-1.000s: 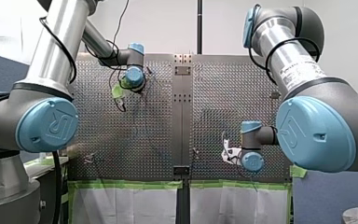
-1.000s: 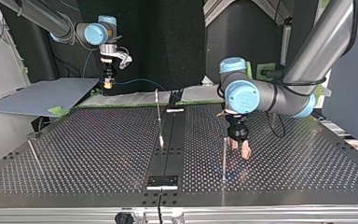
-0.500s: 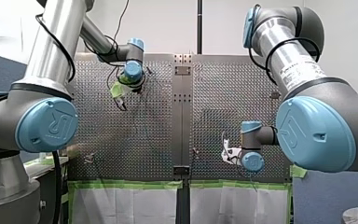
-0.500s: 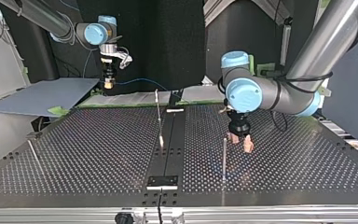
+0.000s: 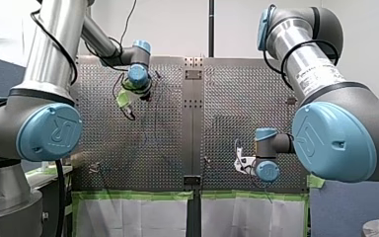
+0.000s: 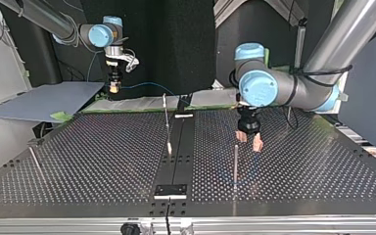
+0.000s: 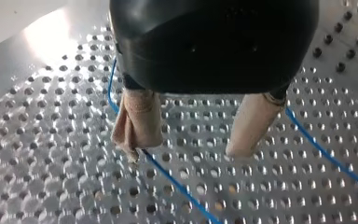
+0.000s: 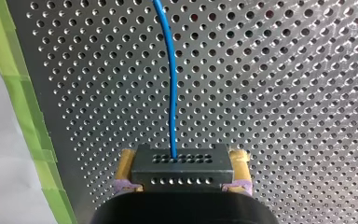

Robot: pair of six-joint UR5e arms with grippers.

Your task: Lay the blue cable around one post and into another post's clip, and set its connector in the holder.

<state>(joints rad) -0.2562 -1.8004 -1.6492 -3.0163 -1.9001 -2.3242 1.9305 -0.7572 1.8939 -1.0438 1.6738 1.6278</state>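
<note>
One sec on, my left gripper (image 6: 250, 142), spread & empty, has backed off the post (image 6: 235, 164), leaving blue cable (image 7: 177, 185) on surface (image 6: 103, 156), so wrap prob. done; my right gripper (image 8: 182, 161) pinches connector (image 8: 182, 173).

A white wall (image 5: 177, 29) rises beyond the perforated table (image 5: 153, 133); a black curtain (image 6: 186, 49) hangs opposite.
</note>
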